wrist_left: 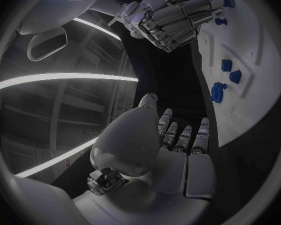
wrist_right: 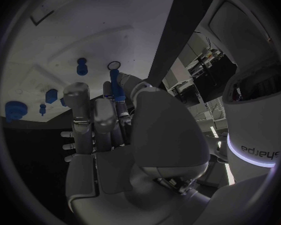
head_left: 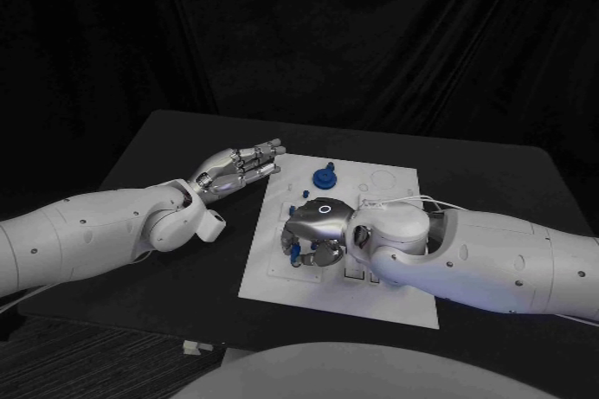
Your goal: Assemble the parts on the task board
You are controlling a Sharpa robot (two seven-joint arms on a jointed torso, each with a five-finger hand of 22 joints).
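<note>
The white task board (head_left: 287, 273) lies mid-table. My right hand (head_left: 318, 232) hangs over its near-left part, fingers curled, and pinches a slim blue peg (wrist_right: 117, 92) between thumb and fingers; the peg's tip (head_left: 296, 254) points down at the board. A round blue part (head_left: 325, 176) and a small blue part (head_left: 305, 192) stand near the board's far edge. My left hand (head_left: 237, 170) sits at the board's far-left corner with its fingers (wrist_left: 178, 135) stretched out and nothing in them. In the left wrist view, several blue parts (wrist_left: 226, 65) stand on the board (wrist_left: 259, 100).
The black table (head_left: 187, 269) spreads to the left of the board, under my left forearm. A thin white cable (head_left: 400, 197) loops over the board's right part, by my right wrist. A small ring (wrist_right: 113, 65) shows on the board ahead of the peg.
</note>
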